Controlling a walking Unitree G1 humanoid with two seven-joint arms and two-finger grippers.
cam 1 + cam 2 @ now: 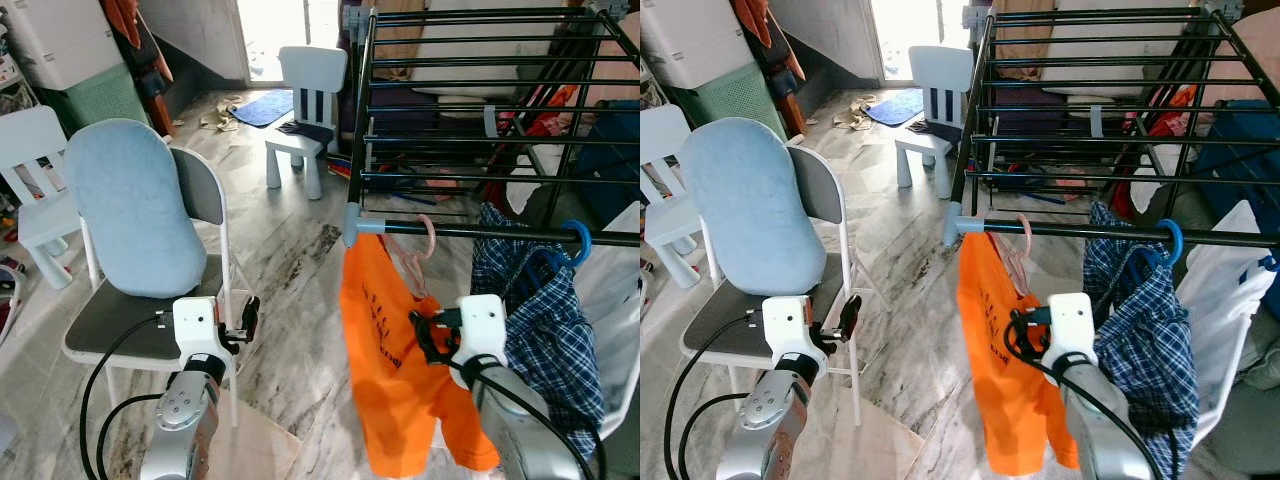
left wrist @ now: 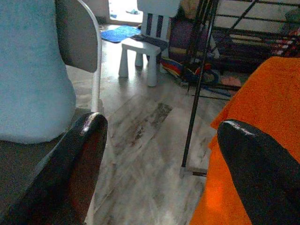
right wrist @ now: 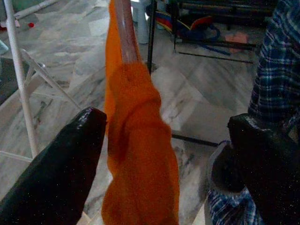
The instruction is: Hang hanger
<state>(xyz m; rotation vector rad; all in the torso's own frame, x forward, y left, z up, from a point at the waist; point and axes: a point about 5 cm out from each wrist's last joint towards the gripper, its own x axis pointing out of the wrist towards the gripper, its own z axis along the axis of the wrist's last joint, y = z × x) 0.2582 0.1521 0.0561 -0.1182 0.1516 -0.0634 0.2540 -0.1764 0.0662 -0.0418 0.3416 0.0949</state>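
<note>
- A pink hanger (image 1: 418, 250) carrying an orange shirt (image 1: 392, 370) is hooked over the front rail of the drying rack (image 1: 470, 232), near its left corner.
- The right end effector (image 3: 164, 159) is held open just beside the shirt, gripping nothing.
- A plaid shirt (image 1: 540, 330) is hung on a blue hanger (image 1: 578, 240) further right along the rail.
- The left end effector (image 2: 159, 168) is held open beside the chair (image 1: 150, 300), empty.

Head stereo downward; wrist cameras forward
</note>
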